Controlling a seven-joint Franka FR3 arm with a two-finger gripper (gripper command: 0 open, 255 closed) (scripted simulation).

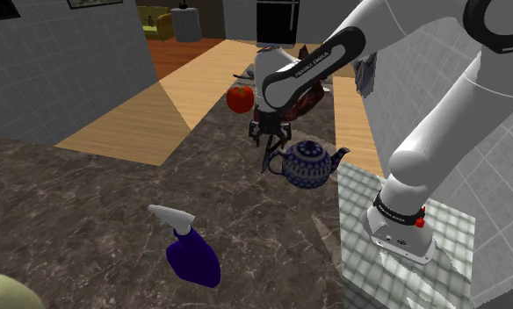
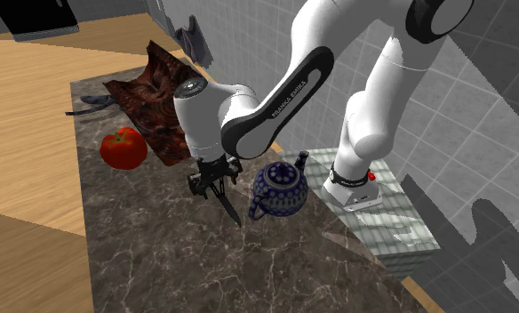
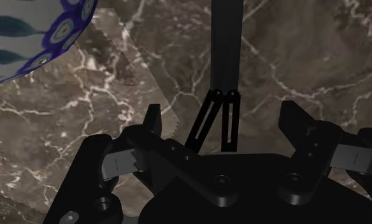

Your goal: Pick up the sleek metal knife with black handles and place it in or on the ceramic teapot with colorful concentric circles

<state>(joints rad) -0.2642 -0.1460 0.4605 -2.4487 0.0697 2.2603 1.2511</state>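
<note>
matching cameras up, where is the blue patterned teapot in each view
shoulder view: teapot mid-picture, right of the gripper.
second exterior view: teapot mid-picture, right of the gripper.
wrist view: teapot ahead of the gripper, off to one side.
shared landmark: the gripper beside it.

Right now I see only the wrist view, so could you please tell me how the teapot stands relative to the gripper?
Observer: In the second exterior view the teapot stands upright on the counter, just to that view's right of the gripper.
Operator: Thank you. Is its top closed?
Observer: The shoulder view shows what looks like a lid seated on it.
Operator: Anything else nearby?
Observer: A red tomato-like thing sits beside a dark reddish cloth, on the gripper's far side from the teapot.
</note>
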